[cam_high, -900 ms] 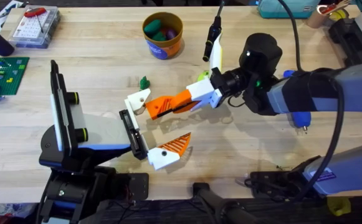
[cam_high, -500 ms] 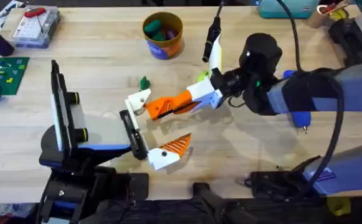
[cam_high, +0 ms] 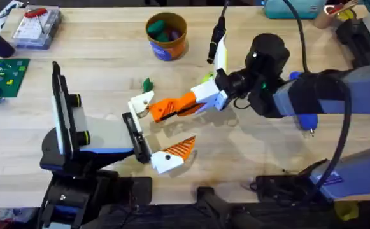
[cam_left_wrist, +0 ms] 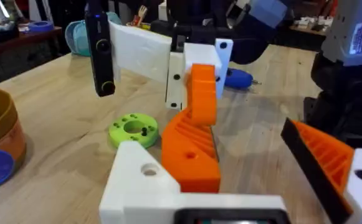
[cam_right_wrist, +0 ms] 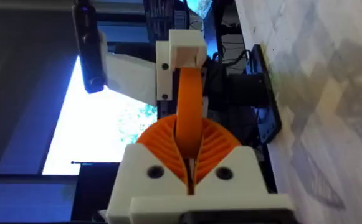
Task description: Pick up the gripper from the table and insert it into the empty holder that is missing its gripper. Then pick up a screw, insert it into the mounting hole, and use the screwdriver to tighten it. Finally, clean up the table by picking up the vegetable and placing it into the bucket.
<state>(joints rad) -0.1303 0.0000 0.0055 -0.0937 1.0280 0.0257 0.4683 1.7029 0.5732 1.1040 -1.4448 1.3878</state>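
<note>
Pale wooden table [cam_high: 95,48], dark cluttered room beyond, bright blue-white window glow

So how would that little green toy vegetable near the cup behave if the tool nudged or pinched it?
The vegetable looks tiny and lumpy, so probably very light and apt to skid on the smooth wooden table. Its uneven shape may make a pinch slip.

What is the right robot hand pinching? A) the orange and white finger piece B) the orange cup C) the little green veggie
A: the right gripper is shut on the gripper, its orange wedge clamped between the fingers, while the vegetable lies on the table and the bucket stands apart.
</note>
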